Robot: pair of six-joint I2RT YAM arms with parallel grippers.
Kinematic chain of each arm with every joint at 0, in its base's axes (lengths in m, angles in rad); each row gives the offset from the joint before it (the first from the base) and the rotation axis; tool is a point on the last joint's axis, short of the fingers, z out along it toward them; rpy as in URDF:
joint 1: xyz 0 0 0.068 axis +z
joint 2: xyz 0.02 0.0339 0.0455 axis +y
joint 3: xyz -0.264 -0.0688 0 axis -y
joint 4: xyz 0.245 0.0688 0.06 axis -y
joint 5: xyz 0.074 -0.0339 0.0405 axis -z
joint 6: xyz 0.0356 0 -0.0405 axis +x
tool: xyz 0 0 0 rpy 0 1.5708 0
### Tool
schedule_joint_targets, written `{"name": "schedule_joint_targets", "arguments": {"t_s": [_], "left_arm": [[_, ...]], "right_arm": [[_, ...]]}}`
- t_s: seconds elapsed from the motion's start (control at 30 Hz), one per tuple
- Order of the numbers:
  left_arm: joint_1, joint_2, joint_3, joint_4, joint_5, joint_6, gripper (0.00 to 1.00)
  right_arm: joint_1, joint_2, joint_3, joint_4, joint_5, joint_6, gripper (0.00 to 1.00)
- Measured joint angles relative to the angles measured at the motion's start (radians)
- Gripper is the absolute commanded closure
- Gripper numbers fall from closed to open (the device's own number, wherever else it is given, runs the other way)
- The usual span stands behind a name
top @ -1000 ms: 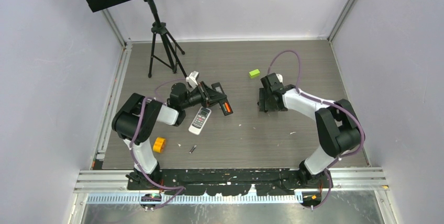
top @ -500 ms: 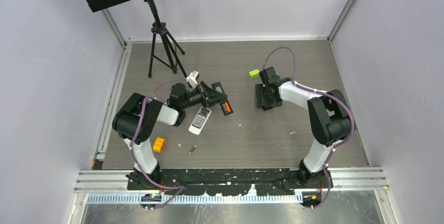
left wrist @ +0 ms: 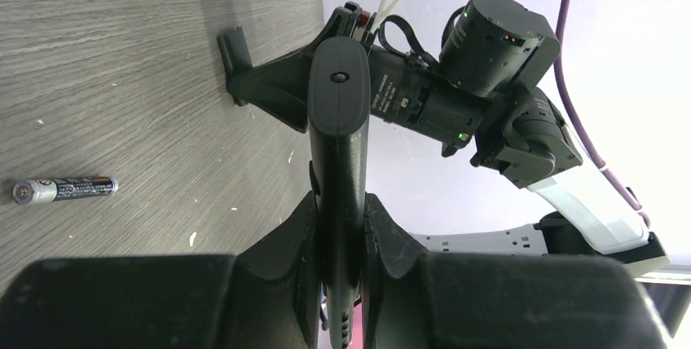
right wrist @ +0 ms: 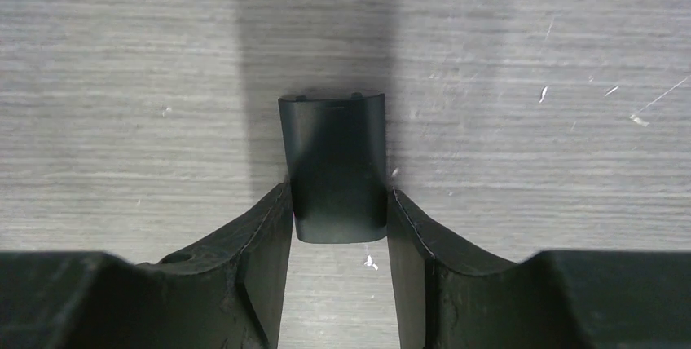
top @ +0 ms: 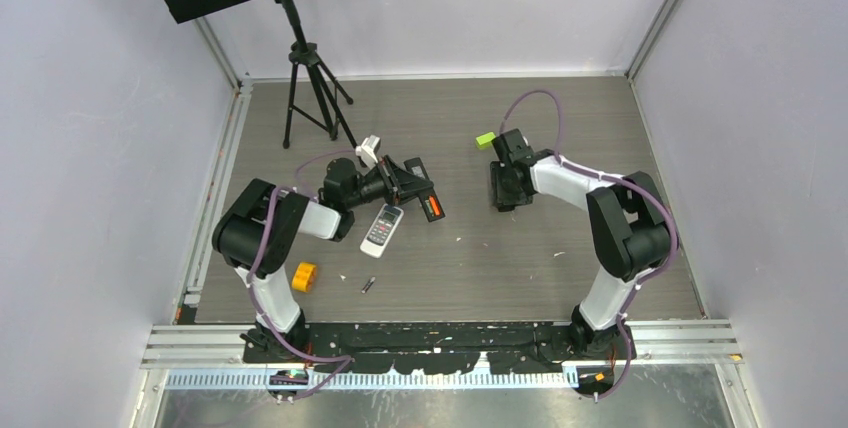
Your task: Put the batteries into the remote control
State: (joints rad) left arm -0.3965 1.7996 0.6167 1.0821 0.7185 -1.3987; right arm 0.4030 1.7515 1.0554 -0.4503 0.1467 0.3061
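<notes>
My left gripper (top: pixel 408 184) (left wrist: pixel 338 202) is shut on a black remote (left wrist: pixel 338 121), held edge-on above the table. An orange-red patch (top: pixel 432 208) shows at the remote's lower end. A white remote (top: pixel 382 228) lies just below it. One dark battery (top: pixel 367 285) (left wrist: pixel 65 190) lies loose on the table. My right gripper (top: pixel 503 198) (right wrist: pixel 338 194) points down at the table. Its jaws press both sides of a black battery cover (right wrist: pixel 334 165) at table level.
A lime-green block (top: pixel 486 139) sits just behind the right gripper. An orange block (top: pixel 303 276) lies at the front left. A black tripod (top: pixel 305 98) with a perforated plate stands at the back left. Metal rails edge the table.
My right gripper has shifted a little to the left and back, toward the lime-green block. The left gripper and the black remote have not moved.
</notes>
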Motion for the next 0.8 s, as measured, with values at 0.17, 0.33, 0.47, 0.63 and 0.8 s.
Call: {"name": "schedule_joint_targets", "arguments": {"t_s": [0.17, 0.33, 0.47, 0.63, 0.8], "left_arm": [[-0.007, -0.01, 0.0, -0.023, -0.005, 0.031, 1.0], [-0.018, -0.041, 0.0, -0.096, -0.027, 0.097, 1.0], [-0.032, -0.076, 0.0, -0.182, -0.055, 0.166, 1.0], [-0.081, -0.12, 0.028, -0.294, -0.103, 0.26, 1.0], [-0.117, -0.137, 0.052, -0.342, -0.126, 0.304, 1.0]], "right_arm": [[0.058, -0.066, -0.046, -0.006, 0.006, 0.018, 0.72], [0.145, -0.244, -0.093, -0.009, -0.014, 0.045, 0.7], [0.208, -0.397, -0.125, 0.019, -0.061, 0.067, 0.68], [0.29, -0.482, -0.148, 0.039, -0.144, 0.106, 0.68], [0.345, -0.482, -0.149, 0.039, -0.182, 0.15, 0.67]]}}
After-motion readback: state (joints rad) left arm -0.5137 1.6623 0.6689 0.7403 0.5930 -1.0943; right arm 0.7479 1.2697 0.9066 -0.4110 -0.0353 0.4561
